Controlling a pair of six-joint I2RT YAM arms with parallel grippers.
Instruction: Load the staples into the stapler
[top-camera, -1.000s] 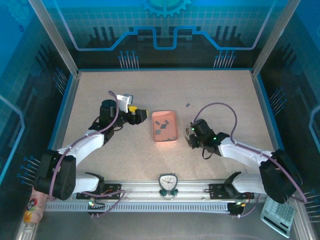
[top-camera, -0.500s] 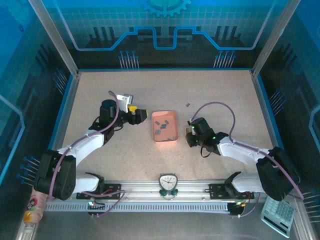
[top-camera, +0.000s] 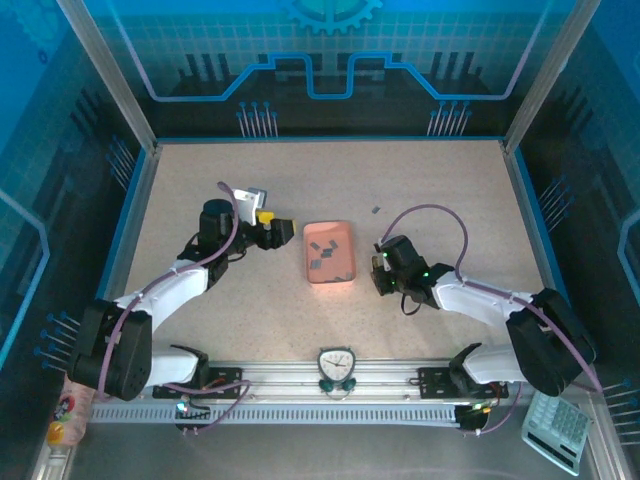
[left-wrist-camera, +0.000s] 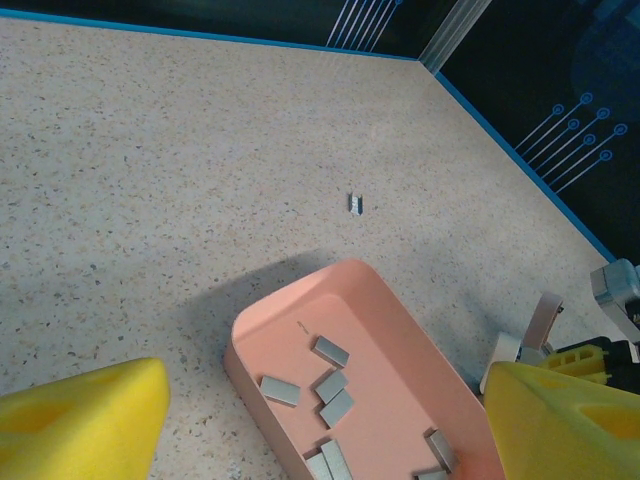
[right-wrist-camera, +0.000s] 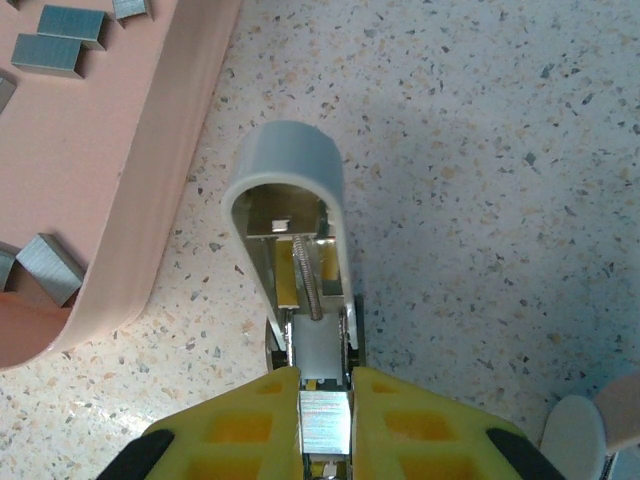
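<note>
Holding several staples (left-wrist-camera: 335, 407), the pink tray (top-camera: 326, 234) sits mid-table; one stray strip (left-wrist-camera: 356, 203) lies at its 1 o'clock. The left gripper (top-camera: 283, 232), at the tray's 9 o'clock, gapes wide and empty; the right gripper (right-wrist-camera: 325, 385), at 3 o'clock, pinches a staple strip over the open stapler (right-wrist-camera: 285, 160).

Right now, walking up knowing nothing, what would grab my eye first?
A pink tray sits in the middle of the speckled table, holding grey staples. Just right of it, the right gripper clamps a staple strip over a small stapler lying opened, spring showing. One stray strip lies beyond the tray.
</note>
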